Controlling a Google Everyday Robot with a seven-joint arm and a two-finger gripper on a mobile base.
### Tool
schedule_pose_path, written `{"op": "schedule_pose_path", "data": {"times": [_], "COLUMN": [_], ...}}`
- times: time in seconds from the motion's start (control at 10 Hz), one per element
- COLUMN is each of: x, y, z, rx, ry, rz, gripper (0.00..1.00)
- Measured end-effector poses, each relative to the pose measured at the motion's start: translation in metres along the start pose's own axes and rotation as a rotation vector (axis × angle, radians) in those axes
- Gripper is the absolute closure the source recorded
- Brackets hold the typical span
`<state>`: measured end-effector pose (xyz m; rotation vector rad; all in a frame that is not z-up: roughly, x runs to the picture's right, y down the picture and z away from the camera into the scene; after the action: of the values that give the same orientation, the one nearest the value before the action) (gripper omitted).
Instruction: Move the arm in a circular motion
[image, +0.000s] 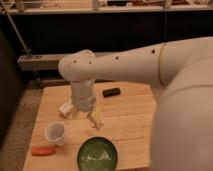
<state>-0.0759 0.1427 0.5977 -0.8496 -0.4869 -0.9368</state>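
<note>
The cream-white tubular arm reaches from the right across the picture to a rounded joint with small dark holes, then bends down over the wooden table. Its small pale two-fingered gripper hangs well above the table's middle-left part, with one finger to the right and the other to the left, spread apart with nothing between them.
On the table lie a small black object behind the gripper, a white cup at front left, an orange carrot-like thing at the front left corner, and a green bowl at the front edge. Dark shelving stands behind.
</note>
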Motion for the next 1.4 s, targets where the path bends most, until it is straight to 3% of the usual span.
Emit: {"op": "schedule_pose_path", "data": {"times": [0.3,0.5,0.6,0.8,1.0,1.2,1.4], "x": [-0.033,-0.031,-0.028,-0.018,0.002,0.027,0.066], "y": [0.075,0.14,0.157,0.175,0.169,0.162,0.171], "z": [0.006,0.003,0.005,0.008,0.002,-0.004,-0.007], "rx": [0.078,0.131,0.133,0.145,0.144,0.146,0.155], "ry": [-0.022,-0.022,-0.029,-0.038,-0.039,-0.039,-0.03], "rz": [0.084,0.205,0.213,0.209,0.214,0.204,0.172], "gripper": [0.26,0.26,0.26,0.26,0.26,0.26,0.26]}}
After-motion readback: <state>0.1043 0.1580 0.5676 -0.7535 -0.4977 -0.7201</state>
